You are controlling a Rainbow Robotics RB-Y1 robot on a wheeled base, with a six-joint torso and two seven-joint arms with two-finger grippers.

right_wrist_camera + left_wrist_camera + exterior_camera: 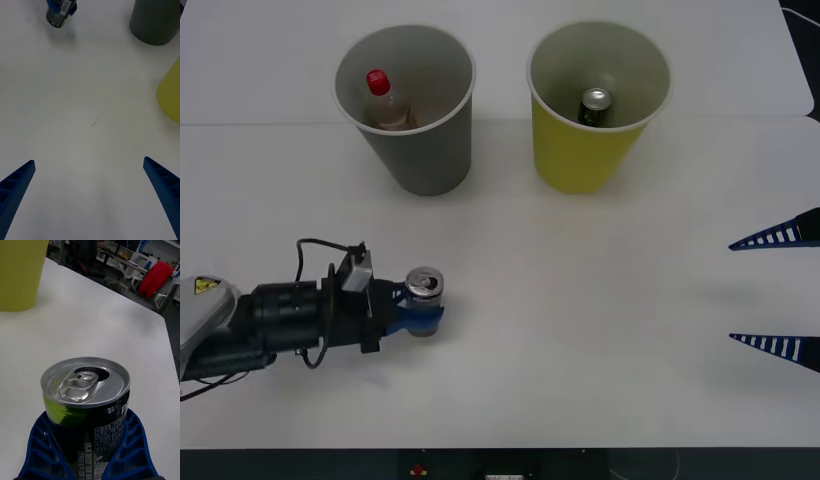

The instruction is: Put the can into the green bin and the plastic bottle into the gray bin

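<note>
The can is silver-topped with a dark label and white print, and is held upright just above the table's front left. My left gripper is shut on the can, its blue fingers pressed against both sides. The right wrist view shows the can in the same grip, far off. The gray bin at the back holds the plastic bottle, red cap up. To the right of the gray bin stands the green bin. My right gripper waits open at the right edge, its fingers wide apart over bare table.
A dark green can with a silver top sits inside the green bin. The gray bin and green bin stand beyond the right gripper. White table spreads between the two arms. Chairs and furniture lie past the table's far edge.
</note>
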